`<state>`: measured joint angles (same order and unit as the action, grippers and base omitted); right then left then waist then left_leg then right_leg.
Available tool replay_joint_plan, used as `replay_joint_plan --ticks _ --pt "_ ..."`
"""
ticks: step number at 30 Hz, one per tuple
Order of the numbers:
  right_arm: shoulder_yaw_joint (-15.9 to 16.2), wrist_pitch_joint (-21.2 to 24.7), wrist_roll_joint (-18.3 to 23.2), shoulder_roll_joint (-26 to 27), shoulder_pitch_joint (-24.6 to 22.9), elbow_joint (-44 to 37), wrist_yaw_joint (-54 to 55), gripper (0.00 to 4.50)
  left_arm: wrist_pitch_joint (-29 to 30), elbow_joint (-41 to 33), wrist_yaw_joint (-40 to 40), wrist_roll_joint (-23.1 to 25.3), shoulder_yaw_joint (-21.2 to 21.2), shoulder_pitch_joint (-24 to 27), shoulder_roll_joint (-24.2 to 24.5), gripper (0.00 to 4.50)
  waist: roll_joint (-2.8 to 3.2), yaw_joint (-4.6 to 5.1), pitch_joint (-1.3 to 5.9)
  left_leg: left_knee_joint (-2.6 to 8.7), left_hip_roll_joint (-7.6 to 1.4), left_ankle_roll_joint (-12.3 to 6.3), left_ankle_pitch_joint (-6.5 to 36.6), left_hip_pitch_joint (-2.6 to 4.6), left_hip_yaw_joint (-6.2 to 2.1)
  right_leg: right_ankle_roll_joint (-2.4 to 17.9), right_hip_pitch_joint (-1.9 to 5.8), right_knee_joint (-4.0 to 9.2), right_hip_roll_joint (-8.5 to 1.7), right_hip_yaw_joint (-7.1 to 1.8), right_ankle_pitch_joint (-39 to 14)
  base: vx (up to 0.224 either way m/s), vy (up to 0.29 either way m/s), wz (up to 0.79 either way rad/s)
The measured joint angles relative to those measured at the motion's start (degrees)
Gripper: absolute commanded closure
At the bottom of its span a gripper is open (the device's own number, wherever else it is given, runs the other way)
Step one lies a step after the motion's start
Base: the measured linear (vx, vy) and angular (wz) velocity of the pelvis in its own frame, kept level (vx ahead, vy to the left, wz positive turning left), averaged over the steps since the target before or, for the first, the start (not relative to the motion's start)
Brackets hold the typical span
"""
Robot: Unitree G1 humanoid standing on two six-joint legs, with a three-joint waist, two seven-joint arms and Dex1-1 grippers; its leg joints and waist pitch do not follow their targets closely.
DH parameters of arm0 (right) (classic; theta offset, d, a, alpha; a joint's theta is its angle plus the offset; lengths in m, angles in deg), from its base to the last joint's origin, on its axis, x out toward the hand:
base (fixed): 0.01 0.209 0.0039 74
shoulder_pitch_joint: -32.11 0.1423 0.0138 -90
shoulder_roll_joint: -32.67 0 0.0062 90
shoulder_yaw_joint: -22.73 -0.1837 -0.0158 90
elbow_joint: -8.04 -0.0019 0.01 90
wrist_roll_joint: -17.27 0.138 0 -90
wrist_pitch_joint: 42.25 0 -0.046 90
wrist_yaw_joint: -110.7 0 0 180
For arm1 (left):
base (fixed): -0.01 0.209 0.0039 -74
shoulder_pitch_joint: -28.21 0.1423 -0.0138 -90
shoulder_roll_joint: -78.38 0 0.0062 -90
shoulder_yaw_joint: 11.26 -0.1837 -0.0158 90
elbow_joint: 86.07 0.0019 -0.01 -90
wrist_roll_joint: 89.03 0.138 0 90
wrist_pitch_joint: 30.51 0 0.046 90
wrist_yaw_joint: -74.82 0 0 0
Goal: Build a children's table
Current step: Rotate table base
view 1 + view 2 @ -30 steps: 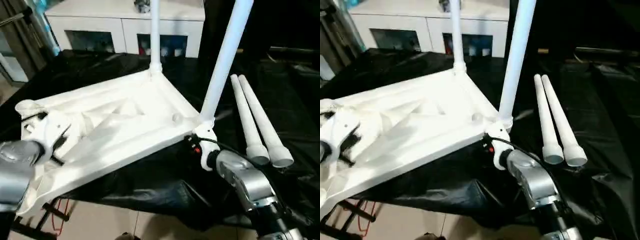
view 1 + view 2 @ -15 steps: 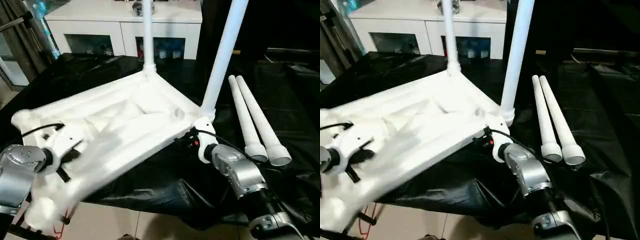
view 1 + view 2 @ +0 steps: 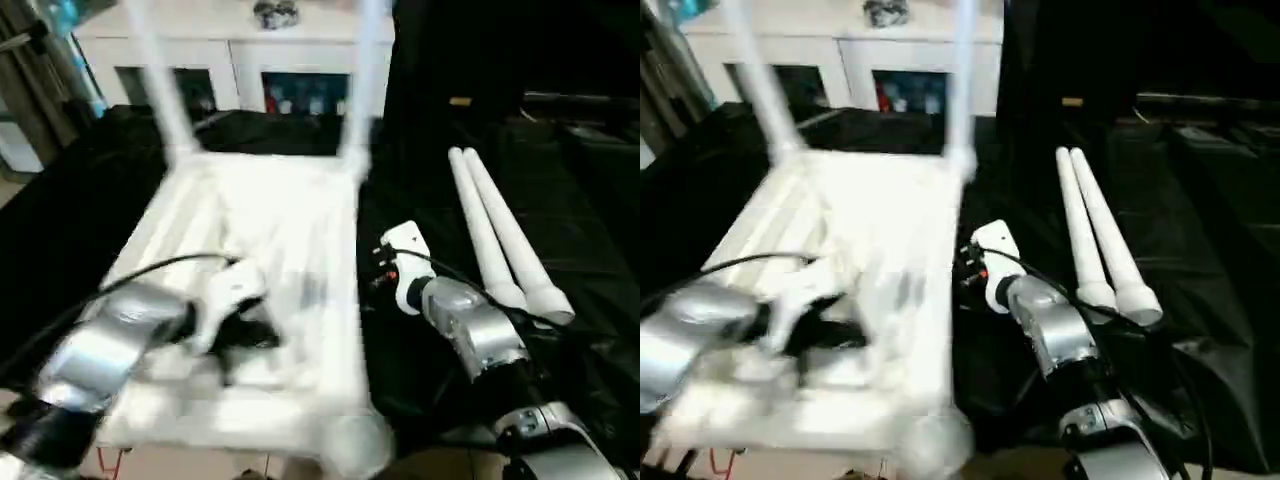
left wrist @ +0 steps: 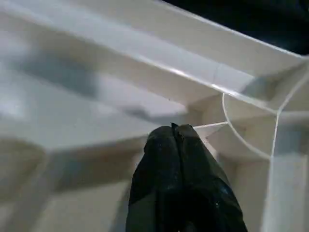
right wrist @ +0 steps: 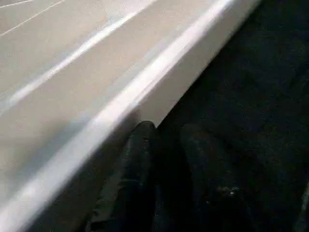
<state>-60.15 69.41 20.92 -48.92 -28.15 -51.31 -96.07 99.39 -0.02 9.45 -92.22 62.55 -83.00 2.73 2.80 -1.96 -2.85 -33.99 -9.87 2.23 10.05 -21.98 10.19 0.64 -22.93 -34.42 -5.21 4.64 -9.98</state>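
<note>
Two fitted legs [image 3: 160, 90] have swung leftward with the tabletop [image 3: 290, 250].

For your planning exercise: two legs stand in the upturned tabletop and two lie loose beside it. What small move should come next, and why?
Probably steady the blurred tabletop first; then the right end effector, beside its rim, could turn toward the two loose legs.

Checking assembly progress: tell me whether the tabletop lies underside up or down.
Underside up. The tabletop shows its ribbed underside, and two fitted legs rise from its far corners.
</note>
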Motion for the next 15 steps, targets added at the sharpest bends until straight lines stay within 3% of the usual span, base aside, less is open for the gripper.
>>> replay_joint_plan --ticks 4,8,15 --pt "0.0 -0.9 -0.2 0.1 0.2 0.1 -0.4 4.2 -2.9 4.3 3.6 1.0 -1.0 -2.8 -3.3 4.5 -0.03 0.57 0.0 -0.03 -0.04 0.0 0.0 0.02 -0.04 0.0 -0.06 -0.07 0.04 0.02 0.0 0.0 0.0 0.0" --pt "-0.6 -1.1 -0.7 -0.6 0.2 -0.4 0.1 4.42 -8.0 13.2 10.7 3.4 -1.3 -7.0 -8.0 4.5 0.03 0.21 -0.01 -0.09 -0.05 0.01 0.0 0.03 -0.06 0.0 0.0 -0.08 0.06 0.02 0.0 0.0 0.0 0.0" --pt "-3.0 1.1 -0.5 -1.2 -0.7 -7.5 4.0 4.47 -16.8 24.7 24.8 10.1 -0.9 -12.0 -8.5 4.5 0.28 0.57 -0.07 -0.14 -0.05 0.01 0.0 0.02 -0.1 -0.1 -0.02 -0.06 0.06 0.03 0.2 0.0 0.0 0.0"
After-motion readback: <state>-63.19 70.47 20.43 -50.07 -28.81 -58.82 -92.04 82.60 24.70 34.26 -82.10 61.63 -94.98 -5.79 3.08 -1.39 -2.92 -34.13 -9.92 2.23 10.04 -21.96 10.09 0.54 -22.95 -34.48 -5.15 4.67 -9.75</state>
